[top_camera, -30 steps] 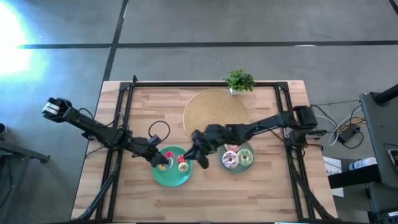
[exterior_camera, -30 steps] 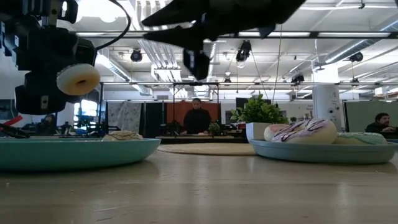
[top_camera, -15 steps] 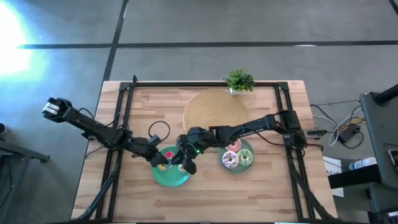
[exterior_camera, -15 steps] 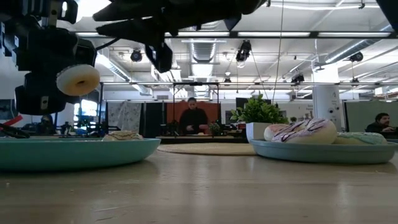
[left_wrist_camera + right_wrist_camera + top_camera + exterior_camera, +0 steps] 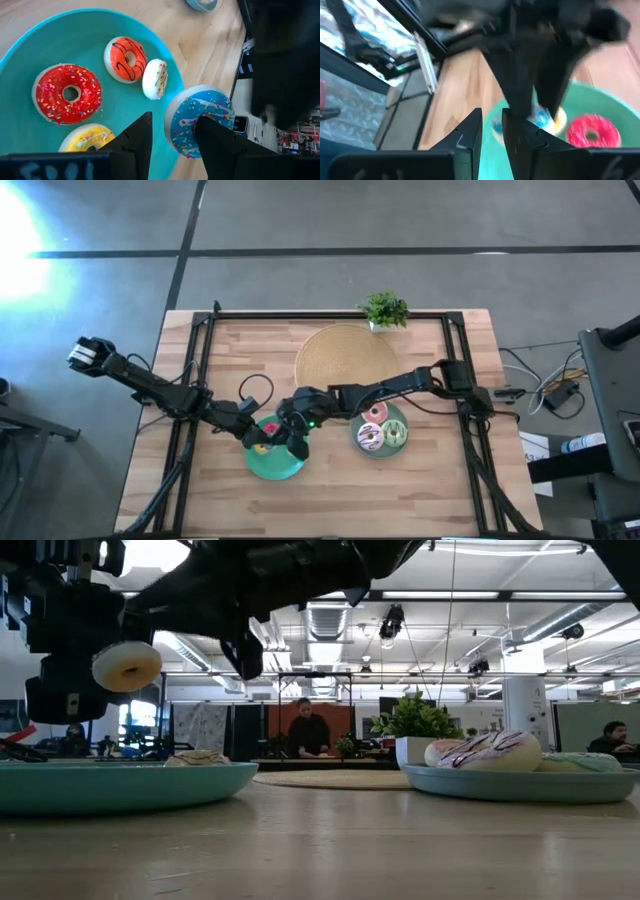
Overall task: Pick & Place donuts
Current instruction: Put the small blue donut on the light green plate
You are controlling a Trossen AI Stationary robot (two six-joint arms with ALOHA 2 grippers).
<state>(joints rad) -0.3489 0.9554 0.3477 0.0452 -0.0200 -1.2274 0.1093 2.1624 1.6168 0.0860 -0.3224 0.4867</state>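
Note:
A teal plate (image 5: 275, 466) holds mini donuts: red (image 5: 67, 94), orange (image 5: 126, 59), cream (image 5: 155, 79), which stands on its edge, and yellow (image 5: 87, 140). My left gripper (image 5: 258, 442) is over the plate's left part, shut on a teal-iced mini donut (image 5: 200, 120), whose cream underside shows in the low view (image 5: 125, 666). My right gripper (image 5: 297, 445) hovers over the plate's right part, empty, its fingers (image 5: 470, 135) a narrow gap apart. A grey-blue plate (image 5: 382, 455) holds the pink (image 5: 376, 414), white-purple (image 5: 369, 437) and green (image 5: 394, 432) donuts. My left gripper holds the teal-iced donut by one side of its ring (image 5: 182, 122). One finger (image 5: 215, 142) lies across the iced face by the hole, the other (image 5: 135, 137) stands outside the rim. The donut stands on edge, lifted clear above the teal plate (image 5: 120, 785).
A large tan disc (image 5: 345, 355) lies at the far middle, with a small potted plant (image 5: 385, 310) at the far edge. Black frame rails run along the table's left and right sides. A cable loop (image 5: 255, 387) lies by the left arm. People show in the room beyond.
My right gripper has gone toward the table's left edge, from beside the grey-blue plate to over the teal plate, close to my left gripper. The teal-iced donut stays lifted in my left gripper.

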